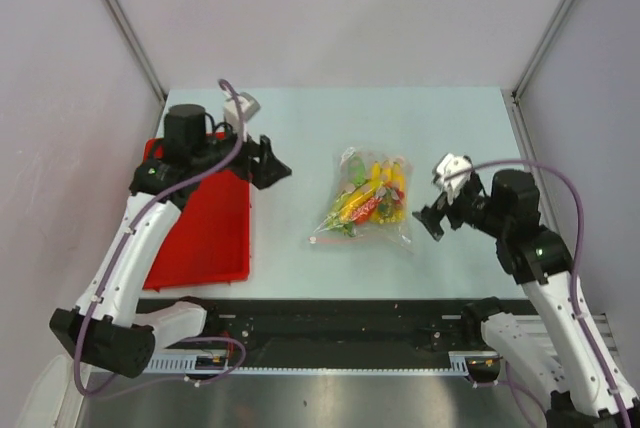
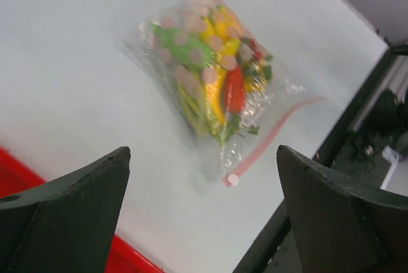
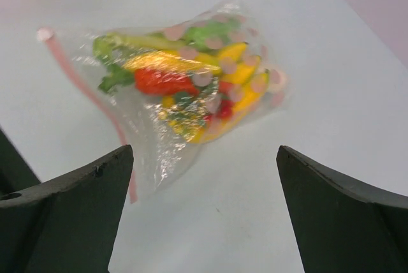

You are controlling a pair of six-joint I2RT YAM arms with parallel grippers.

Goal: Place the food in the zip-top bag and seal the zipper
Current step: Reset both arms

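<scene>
The clear zip-top bag (image 1: 368, 198) lies flat on the table's middle with the food (image 1: 372, 195) inside: yellow bananas, green leeks, a red pepper, small red pieces. Its pinkish-red zipper (image 1: 355, 239) runs along the near edge. My left gripper (image 1: 273, 163) is open and empty, left of the bag and apart from it. My right gripper (image 1: 432, 216) is open and empty, just right of the bag. In the left wrist view the bag (image 2: 210, 75) and zipper (image 2: 271, 136) lie ahead of the jaws. In the right wrist view the bag (image 3: 185, 85) and zipper (image 3: 86, 91) lie ahead too.
A red rectangular tray (image 1: 205, 233) sits at the table's left, under the left arm, its corner in the left wrist view (image 2: 19, 171). A black rail (image 1: 340, 318) runs along the table's near edge. Grey walls close in the back and sides.
</scene>
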